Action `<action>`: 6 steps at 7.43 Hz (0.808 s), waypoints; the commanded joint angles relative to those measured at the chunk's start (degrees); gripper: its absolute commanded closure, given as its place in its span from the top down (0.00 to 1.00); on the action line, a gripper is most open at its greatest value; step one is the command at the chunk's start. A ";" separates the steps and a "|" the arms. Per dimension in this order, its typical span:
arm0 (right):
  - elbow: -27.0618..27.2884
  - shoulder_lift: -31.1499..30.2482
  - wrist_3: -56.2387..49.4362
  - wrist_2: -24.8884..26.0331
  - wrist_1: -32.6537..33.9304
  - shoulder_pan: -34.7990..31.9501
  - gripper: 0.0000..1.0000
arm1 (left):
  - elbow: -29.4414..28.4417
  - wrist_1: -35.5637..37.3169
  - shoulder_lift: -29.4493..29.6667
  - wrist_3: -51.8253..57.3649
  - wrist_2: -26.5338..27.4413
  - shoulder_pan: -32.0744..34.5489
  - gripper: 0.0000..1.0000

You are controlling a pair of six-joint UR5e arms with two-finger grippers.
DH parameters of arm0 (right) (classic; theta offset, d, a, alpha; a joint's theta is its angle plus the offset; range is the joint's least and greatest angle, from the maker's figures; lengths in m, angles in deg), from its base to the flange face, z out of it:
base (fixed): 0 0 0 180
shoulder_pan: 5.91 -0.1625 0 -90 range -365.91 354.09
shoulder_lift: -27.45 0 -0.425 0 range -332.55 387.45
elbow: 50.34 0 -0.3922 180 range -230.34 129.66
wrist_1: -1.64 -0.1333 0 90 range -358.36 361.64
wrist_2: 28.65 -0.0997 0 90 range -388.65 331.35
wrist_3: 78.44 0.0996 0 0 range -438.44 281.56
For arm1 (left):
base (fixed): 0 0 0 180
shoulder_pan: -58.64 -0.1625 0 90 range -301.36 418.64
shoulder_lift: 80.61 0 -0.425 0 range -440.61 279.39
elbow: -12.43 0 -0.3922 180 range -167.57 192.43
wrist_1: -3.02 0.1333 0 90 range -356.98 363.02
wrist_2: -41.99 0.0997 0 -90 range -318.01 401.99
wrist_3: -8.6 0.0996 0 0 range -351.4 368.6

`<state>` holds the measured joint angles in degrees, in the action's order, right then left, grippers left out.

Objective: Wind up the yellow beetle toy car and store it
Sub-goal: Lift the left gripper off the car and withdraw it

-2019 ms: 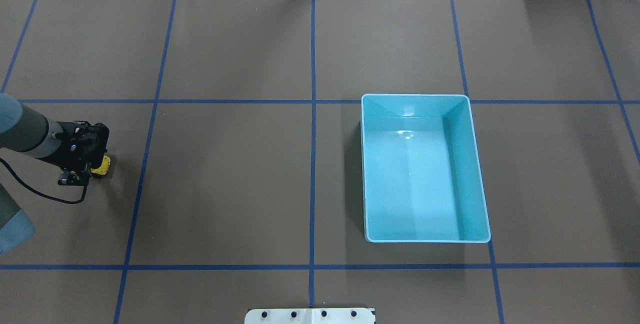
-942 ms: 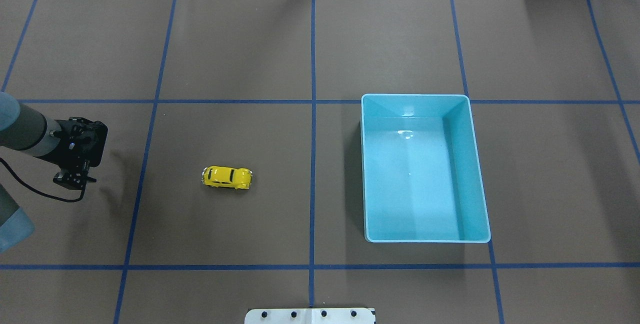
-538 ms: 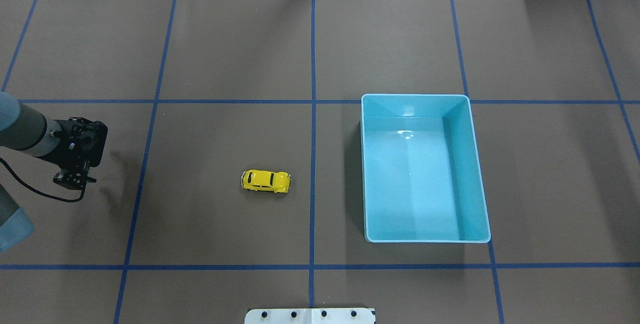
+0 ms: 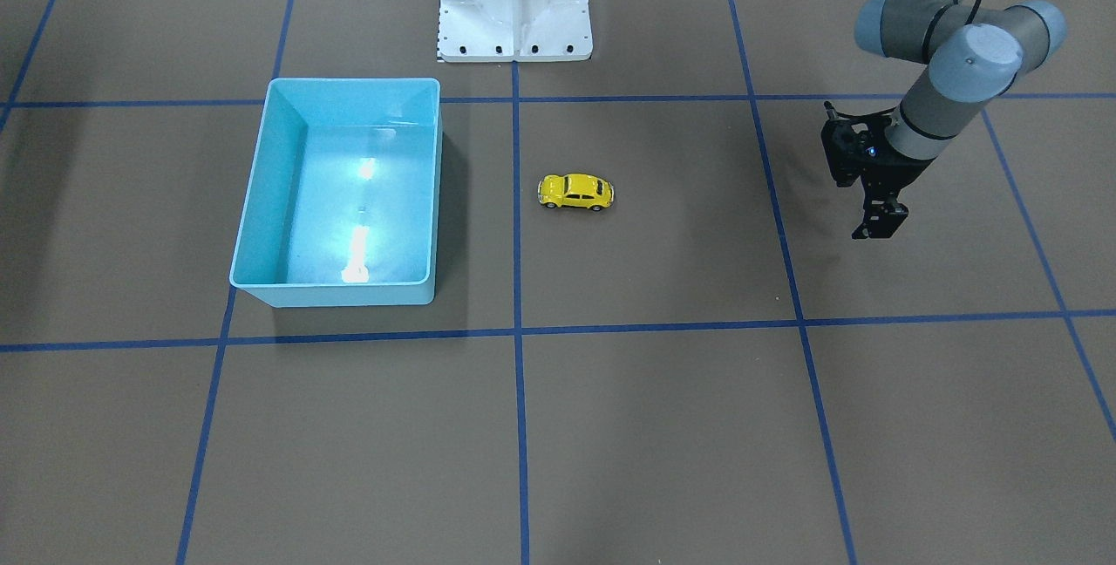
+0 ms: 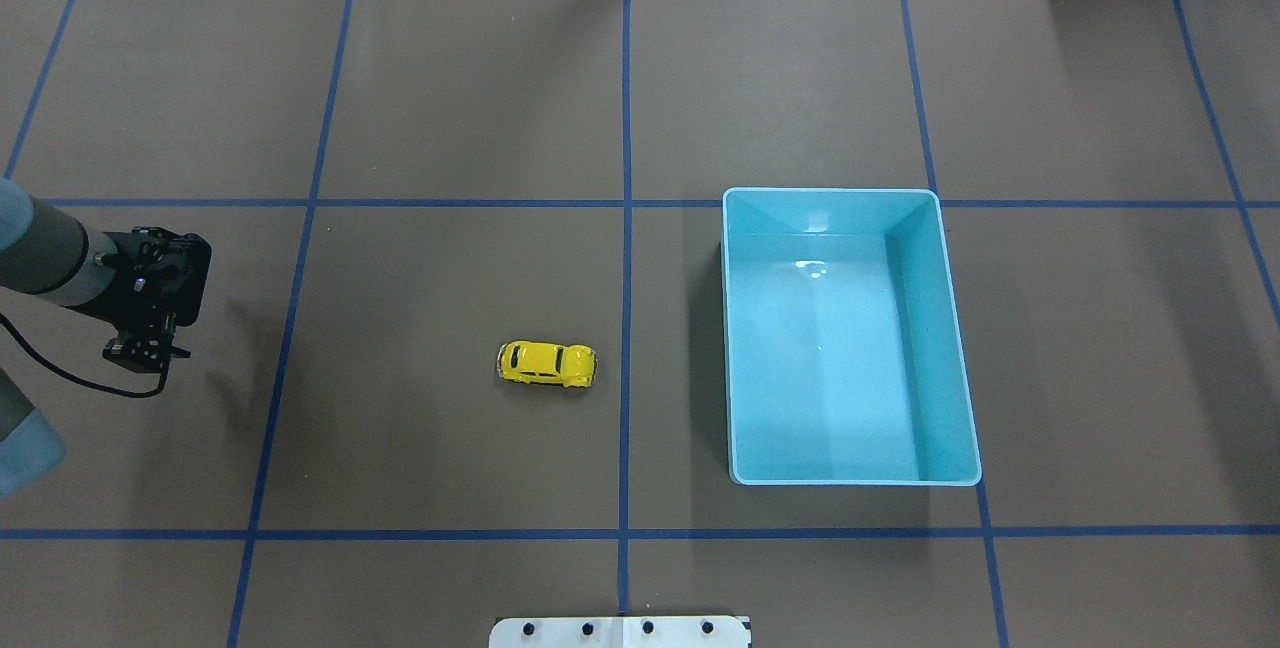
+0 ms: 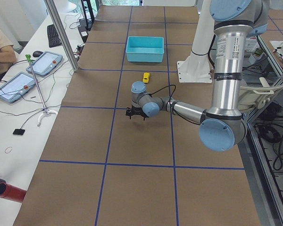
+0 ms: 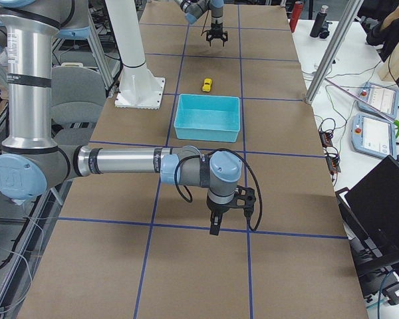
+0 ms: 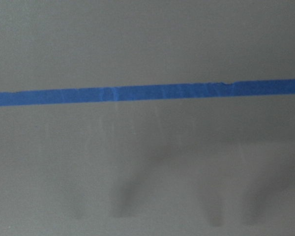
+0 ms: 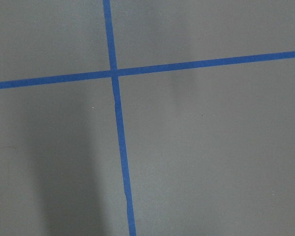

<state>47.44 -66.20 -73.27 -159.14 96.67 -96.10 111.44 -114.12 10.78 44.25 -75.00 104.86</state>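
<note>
The yellow beetle toy car (image 5: 547, 364) (image 4: 575, 191) stands on its wheels on the brown table, just left of the centre tape line in the overhead view. It lies free, a short way from the light blue bin (image 5: 733, 348) (image 4: 249, 225). My left gripper (image 5: 145, 353) (image 4: 874, 232) hangs open and empty over the table's left part, far from the car. My right gripper (image 7: 219, 222) shows only in the exterior right view, high over the table to the right of the bin, and it is open.
The bin holds nothing. Blue tape lines (image 5: 625, 228) cross the table in a grid. The robot's white base plate (image 4: 514, 7) sits at the table's near edge. Tablets (image 6: 42, 63), a metal post (image 6: 61, 33) and a person's arm (image 6: 0, 44) are along the far side.
My left gripper let go of the car and drew back a little. The car rolled right across the table toward the bin and has nearly slowed to a stop.
</note>
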 commanded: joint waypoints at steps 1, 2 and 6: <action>1.78 2.59 0.45 -0.21 0.68 -0.86 1.00 | 3.97 9.94 0.72 -6.23 -0.35 3.50 1.00; 6.33 3.29 0.72 0.14 4.42 -1.13 1.00 | 6.69 15.92 1.07 -13.77 -2.00 5.96 1.00; 14.54 23.03 1.16 1.29 21.95 9.46 1.00 | 7.52 23.45 2.13 -31.86 -10.35 22.63 1.00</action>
<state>60.51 -49.07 -72.22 -157.74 116.85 -91.64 119.18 -91.45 12.81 14.25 -82.86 121.22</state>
